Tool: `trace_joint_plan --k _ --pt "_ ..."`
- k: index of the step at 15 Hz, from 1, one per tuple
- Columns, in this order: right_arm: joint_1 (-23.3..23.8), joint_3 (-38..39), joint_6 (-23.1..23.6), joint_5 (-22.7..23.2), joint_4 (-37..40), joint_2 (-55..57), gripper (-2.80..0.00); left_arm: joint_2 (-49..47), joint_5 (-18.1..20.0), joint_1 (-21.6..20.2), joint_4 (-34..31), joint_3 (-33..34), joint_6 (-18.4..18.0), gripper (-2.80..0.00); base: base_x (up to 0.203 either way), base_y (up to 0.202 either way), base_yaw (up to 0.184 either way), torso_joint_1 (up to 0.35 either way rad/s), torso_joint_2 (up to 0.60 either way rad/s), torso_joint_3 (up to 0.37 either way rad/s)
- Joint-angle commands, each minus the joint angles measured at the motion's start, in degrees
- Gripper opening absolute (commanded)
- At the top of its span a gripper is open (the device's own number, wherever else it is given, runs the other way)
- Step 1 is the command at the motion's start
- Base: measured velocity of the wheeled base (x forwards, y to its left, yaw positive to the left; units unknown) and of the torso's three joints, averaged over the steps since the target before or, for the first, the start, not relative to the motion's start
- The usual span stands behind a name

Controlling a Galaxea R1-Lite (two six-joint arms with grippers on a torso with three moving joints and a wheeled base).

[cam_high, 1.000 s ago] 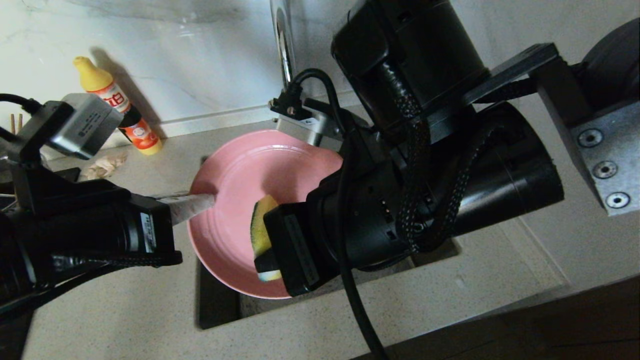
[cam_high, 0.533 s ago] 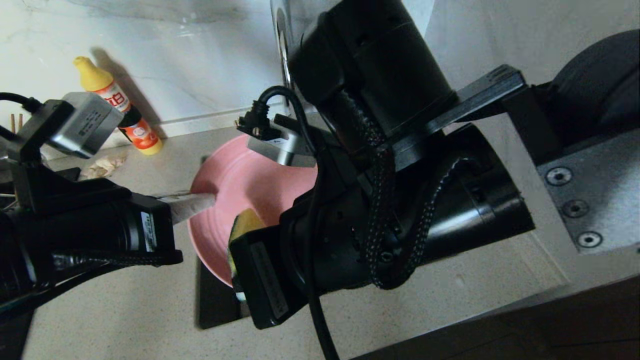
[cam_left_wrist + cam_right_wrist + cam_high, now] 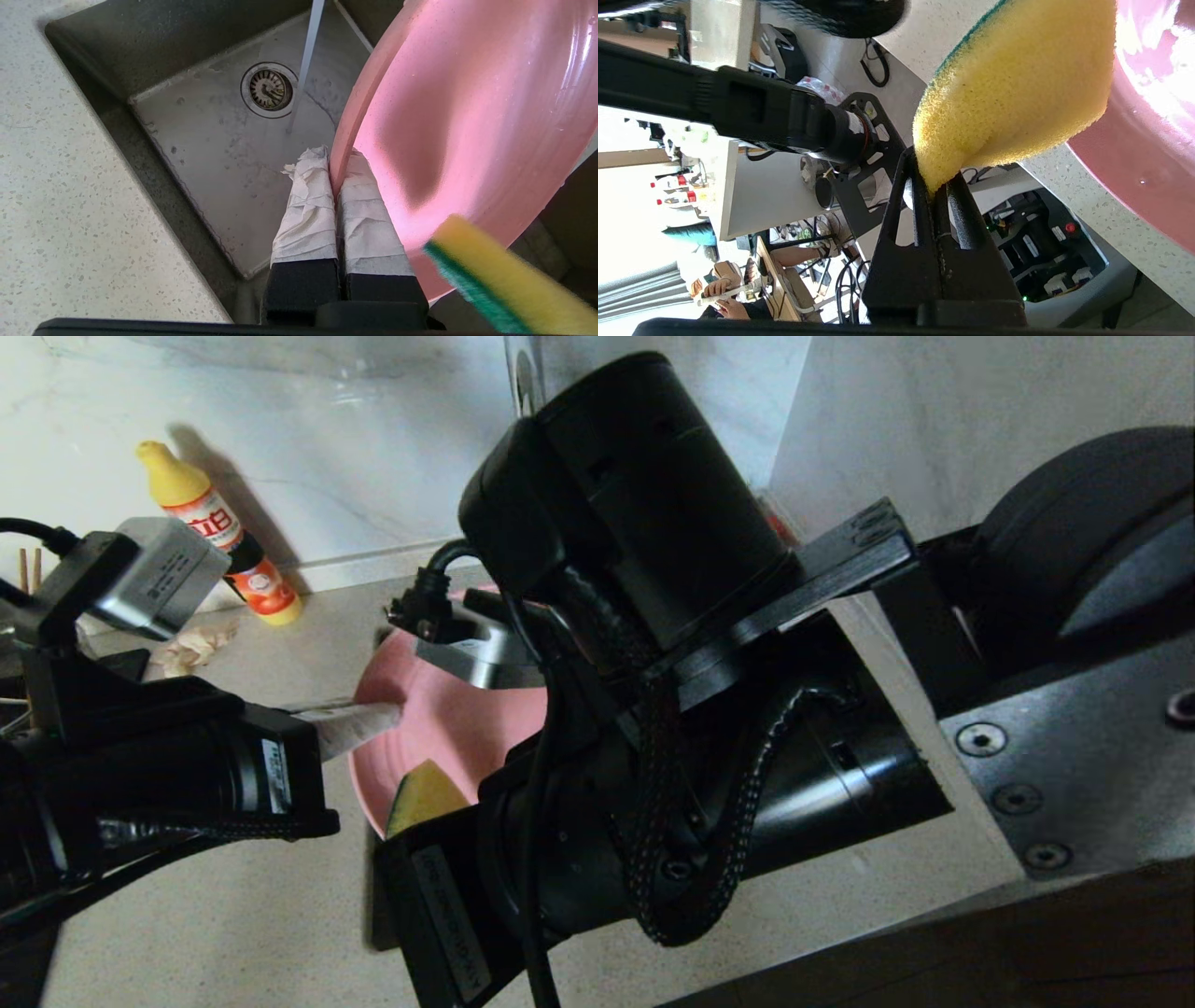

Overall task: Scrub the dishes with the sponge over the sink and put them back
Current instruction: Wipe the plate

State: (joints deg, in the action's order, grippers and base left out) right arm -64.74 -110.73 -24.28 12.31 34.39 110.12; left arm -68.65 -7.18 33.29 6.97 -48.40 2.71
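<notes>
Head view: left tool [image 3: 378, 717] reaching in from the left, white-wrapped fingers pinched on the rim of the pink plate [image 3: 439, 709], held tilted above the sink [image 3: 385, 896]. Right arm filling the middle of the frame and hiding most of the plate and basin. Sponge [image 3: 422, 793] peeking out as a yellow wedge with a dark green edge against the plate's lower part, right tool itself hidden behind the wrist housing. Yellow-capped bottle [image 3: 217, 534] standing at the wall on the table [image 3: 233, 915], a crumpled off-white rag [image 3: 191, 649] just in front of it.

Left wrist view: both wrapped fingers [image 3: 306, 219] pressed together on the plate's [image 3: 467, 116] edge, one on each face. Below, steel sink [image 3: 210, 154] with round drain strainer [image 3: 269, 89] and a thin stream of water [image 3: 306, 60] falling beside it. Sponge [image 3: 500, 284] at the plate's near rim, green layer turned away from the pink face.

Right wrist view: right tool [image 3: 941, 196] clamped on the narrow end of the sponge [image 3: 1017, 88], foam squeezed between the black fingers; yellow face turned to the camera.
</notes>
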Motion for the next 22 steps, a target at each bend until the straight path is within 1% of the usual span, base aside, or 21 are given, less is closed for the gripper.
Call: trace_joint_plan --k 1,7,12,22 --pt "1.3 0.0 -0.2 -0.1 0.2 1.0 -2.80 0.6 -0.1 0.0 0.1 0.0 0.0 -2.80 0.000 0.000 0.000 0.000 0.00 0.000" --pt "5.2 0.0 -0.2 -0.3 0.2 0.5 -2.80 1.6 0.1 0.0 -0.1 0.1 0.1 -2.80 0.000 0.000 0.000 0.000 0.00 0.000" --pt "8.2 0.0 -0.2 -0.4 0.5 -2.1 -2.80 2.0 0.1 0.0 -0.2 0.1 0.0 -2.80 0.000 0.000 0.000 0.000 0.00 0.000" --pt "12.7 0.0 -0.1 -0.4 0.2 -5.2 -2.80 2.5 0.1 0.0 -0.7 0.1 0.0 -2.80 0.000 0.000 0.000 0.000 0.00 0.000"
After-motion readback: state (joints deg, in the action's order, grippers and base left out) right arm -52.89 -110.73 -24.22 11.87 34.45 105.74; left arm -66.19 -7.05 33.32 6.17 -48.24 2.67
